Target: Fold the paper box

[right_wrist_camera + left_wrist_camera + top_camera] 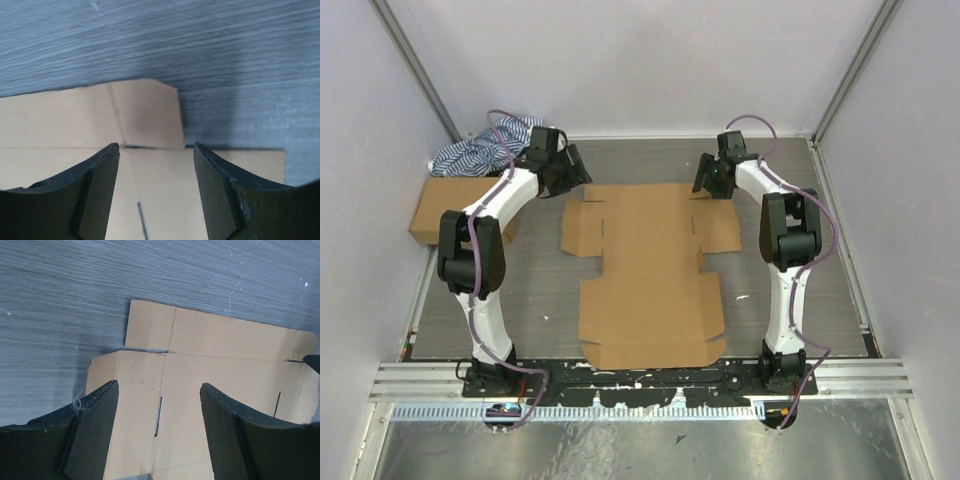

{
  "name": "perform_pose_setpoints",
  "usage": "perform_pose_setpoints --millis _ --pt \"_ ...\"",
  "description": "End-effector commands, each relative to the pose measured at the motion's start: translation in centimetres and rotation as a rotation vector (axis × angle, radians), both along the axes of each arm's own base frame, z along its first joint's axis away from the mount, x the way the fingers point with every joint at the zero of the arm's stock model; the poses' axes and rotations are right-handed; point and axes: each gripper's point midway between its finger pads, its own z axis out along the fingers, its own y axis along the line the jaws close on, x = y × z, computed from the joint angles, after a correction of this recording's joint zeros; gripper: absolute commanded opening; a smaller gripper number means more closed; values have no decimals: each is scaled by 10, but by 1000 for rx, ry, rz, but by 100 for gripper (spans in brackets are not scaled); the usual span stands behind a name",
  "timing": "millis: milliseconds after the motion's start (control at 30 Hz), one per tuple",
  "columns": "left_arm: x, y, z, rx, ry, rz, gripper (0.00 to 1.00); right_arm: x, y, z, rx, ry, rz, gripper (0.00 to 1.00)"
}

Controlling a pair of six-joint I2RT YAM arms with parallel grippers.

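Note:
The paper box [650,270] lies flat and unfolded on the grey table, plain brown with creases, side flaps and slits. My left gripper [570,175] hovers over its far left corner, jaws open and empty; the left wrist view shows the left flaps [150,365] and a slit below the fingers [100,420]. My right gripper [705,180] hovers over the far right corner, open and empty; the right wrist view shows the corner flap [150,112] and a slit between the fingers [220,185].
A sealed oblong brown carton [445,208] lies at the left wall. A blue-and-white striped cloth [480,150] is bunched in the far left corner behind it. Walls close in the table on three sides.

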Motion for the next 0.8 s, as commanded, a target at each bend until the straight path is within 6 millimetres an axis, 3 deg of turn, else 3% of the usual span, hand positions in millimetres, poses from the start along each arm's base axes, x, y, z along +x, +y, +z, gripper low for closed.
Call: perform_pose_setpoints --millis 0,267,500,667,767 --pt "25 -16 6 -30 -65 -62 73 36 11 22 99 -118 55 66" --pt "53 -20 -3 -85 -69 -70 70 50 6 2 92 -97 68 66" --pt "53 -19 -11 -84 -55 -72 69 41 -1 -15 60 -53 53 64" --pt "49 -19 -11 -87 -51 -72 68 37 -12 -15 20 -49 20 63" --pt "47 -19 -13 -88 -47 -72 68 35 -5 -14 62 -49 54 60"
